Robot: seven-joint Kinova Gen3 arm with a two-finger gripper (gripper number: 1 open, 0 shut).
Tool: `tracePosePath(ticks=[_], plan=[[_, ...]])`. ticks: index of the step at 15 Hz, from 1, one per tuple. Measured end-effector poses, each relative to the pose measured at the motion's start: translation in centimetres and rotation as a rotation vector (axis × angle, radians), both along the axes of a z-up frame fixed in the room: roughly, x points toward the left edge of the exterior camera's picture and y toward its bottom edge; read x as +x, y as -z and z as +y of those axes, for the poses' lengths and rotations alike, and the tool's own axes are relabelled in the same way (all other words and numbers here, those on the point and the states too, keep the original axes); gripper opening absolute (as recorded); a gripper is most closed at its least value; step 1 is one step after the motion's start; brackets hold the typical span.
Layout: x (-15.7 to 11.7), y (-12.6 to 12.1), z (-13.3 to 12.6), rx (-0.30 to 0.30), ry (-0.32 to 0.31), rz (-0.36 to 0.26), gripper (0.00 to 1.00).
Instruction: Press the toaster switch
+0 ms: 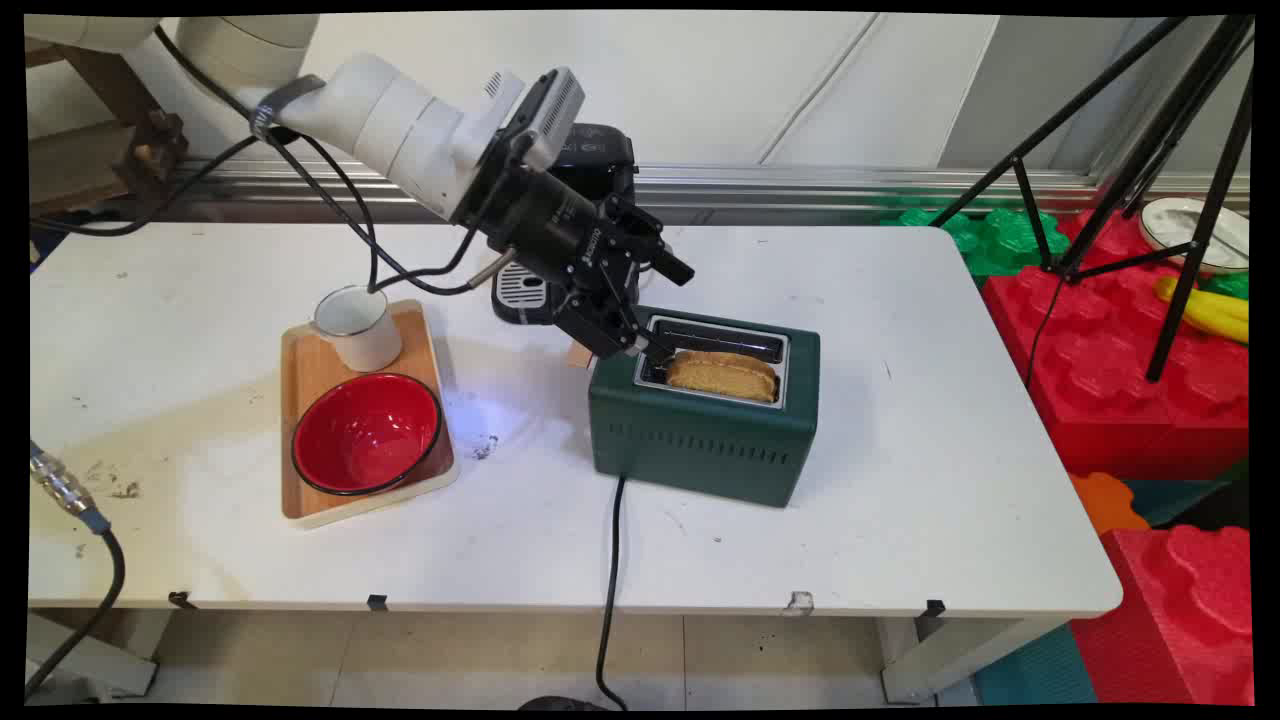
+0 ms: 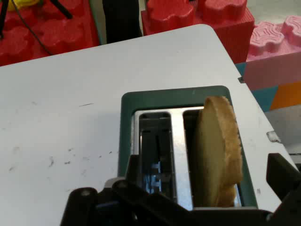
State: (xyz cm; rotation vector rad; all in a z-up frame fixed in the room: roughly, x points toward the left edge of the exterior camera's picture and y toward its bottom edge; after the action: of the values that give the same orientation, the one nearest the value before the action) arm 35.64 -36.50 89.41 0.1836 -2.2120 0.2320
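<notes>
Jaws: open and spread wide at the toaster's left end, gripping nothing.
Toaster (image 1: 705, 440): dark green box with a vented side, two metal-rimmed slots and a black cord.
Toast (image 1: 722, 375): browned, rough-crusted and round-topped, standing in the toaster's near slot; the far slot is empty.
Left of toaster: wooden tray (image 1: 305, 375) carrying a glossy red bowl (image 1: 366, 432) and a white mug (image 1: 355, 325).
Behind toaster: black coffee machine (image 1: 590, 160), partly hidden.
Worktop (image 1: 900, 480): white and scuffed.
</notes>
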Motion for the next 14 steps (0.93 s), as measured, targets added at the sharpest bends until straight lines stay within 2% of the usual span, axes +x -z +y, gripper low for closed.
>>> tracePosePath(ticks=[7, 14], plan=[[2.1, -1.5, 0.8, -0.008, -0.015, -0.001, 1.0], [5.7, -2.4, 2.3, -0.028, -0.01, -0.046, 1.0]])
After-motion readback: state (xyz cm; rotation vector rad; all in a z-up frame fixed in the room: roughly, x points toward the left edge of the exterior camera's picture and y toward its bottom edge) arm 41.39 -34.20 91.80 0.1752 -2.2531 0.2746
